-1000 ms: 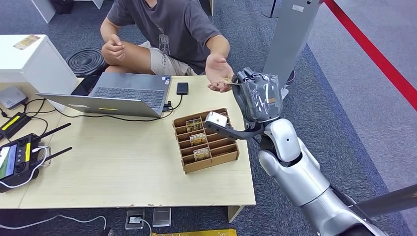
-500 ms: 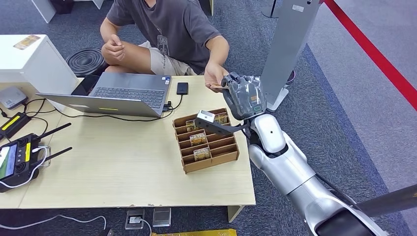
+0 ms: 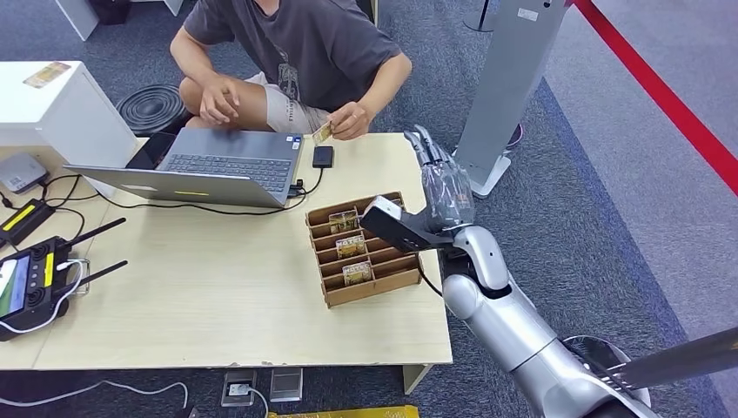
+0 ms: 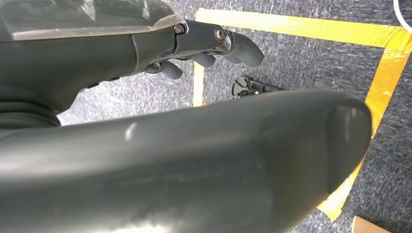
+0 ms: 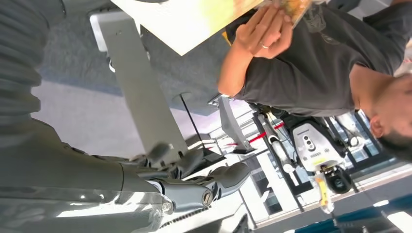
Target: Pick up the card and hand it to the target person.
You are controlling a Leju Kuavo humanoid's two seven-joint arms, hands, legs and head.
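Checking from the nearest point outward, I find my left hand (image 4: 204, 46) hanging over the carpet beside yellow floor tape (image 4: 291, 29), fingers loosely curled and holding nothing. My right hand (image 3: 439, 178) stands raised at the far right corner of the table (image 3: 218, 296), fingers extended, spread, and empty. To the left of its forearm sits the wooden card rack (image 3: 365, 252), with other cards upright in its slots. Risk one: lowering the right arm on a straight path could strike the rack or sweep it off the table edge, so I judge that retraction should go up and outward first. Beyond the rack lie a black phone (image 3: 323, 156) and an open laptop (image 3: 213, 165), both near the arm's reach. Farthest away, the card (image 3: 323, 132) is pinched in the person's hand (image 3: 348, 120), above the table's far edge. I judge the handover complete. Risk two: the person sits close to the raised fingers, so any forward drift could make contact.
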